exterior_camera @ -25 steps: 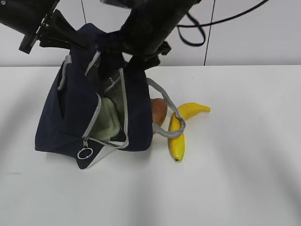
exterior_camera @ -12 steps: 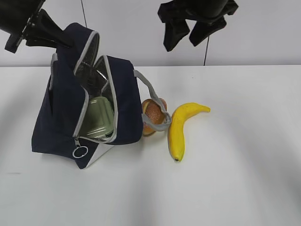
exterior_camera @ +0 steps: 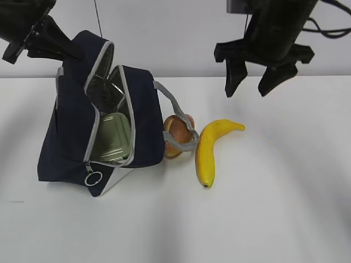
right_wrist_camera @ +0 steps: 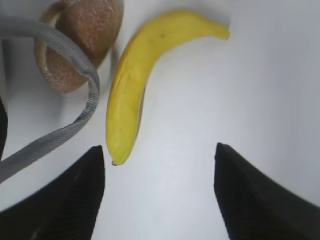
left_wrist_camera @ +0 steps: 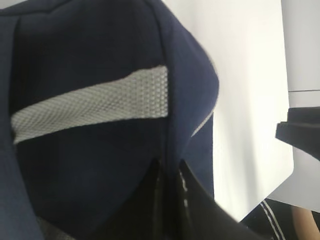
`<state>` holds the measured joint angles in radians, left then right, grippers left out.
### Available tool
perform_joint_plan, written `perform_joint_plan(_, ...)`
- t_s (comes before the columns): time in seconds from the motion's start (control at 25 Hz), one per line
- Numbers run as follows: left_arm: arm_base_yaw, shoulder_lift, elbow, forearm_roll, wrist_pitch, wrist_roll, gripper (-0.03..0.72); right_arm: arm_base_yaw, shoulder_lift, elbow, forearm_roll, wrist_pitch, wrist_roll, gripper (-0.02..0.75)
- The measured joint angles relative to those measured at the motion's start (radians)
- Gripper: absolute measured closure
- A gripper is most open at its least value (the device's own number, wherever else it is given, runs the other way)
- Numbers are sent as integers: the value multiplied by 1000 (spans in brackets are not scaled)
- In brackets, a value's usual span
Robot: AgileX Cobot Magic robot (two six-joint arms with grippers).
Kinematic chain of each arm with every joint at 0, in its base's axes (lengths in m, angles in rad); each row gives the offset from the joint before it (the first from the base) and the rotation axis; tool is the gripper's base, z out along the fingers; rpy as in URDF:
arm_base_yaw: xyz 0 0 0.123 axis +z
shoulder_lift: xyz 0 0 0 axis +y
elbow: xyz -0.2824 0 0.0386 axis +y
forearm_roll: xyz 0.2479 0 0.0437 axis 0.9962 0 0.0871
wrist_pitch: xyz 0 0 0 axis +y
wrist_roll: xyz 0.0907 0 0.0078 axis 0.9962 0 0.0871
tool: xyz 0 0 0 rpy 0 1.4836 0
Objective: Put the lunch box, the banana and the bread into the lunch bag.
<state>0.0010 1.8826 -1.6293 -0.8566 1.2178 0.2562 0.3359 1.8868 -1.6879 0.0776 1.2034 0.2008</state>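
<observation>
Navy lunch bag point(exterior_camera: 77, 137) sits on the left of the white desk point(exterior_camera: 274, 208), its zippered top gaping so I see the sage-green lid of the lunch box point(exterior_camera: 112, 138) inside against the silvery lining. My left hand point(exterior_camera: 66, 50) is clenched on the bag's upper far edge, pinching the blue fabric by the grey webbing strip point(left_wrist_camera: 95, 105). Just right of the bag the bread point(exterior_camera: 176, 133) lies on the desk with the grey strap handle point(exterior_camera: 178, 143) looped across it. The banana point(exterior_camera: 209, 149) lies just right of the bread, dark tip toward the near side. My right hand point(exterior_camera: 263, 82) hangs released above the banana, jaws wide, holding nothing.
</observation>
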Motion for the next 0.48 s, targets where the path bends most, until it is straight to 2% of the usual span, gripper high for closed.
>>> perform_joint_plan(0.2,32,0,-2,34,0,0,703,0,-2,156,73,-186,84,214)
perform_joint_plan(0.36,43,0,-2,48,0,0,703,0,-2,216,91,-342,177,216)
perform_joint_plan(0.48,43,0,-2,48,0,0,703,0,2,228,94,-395,219,216)
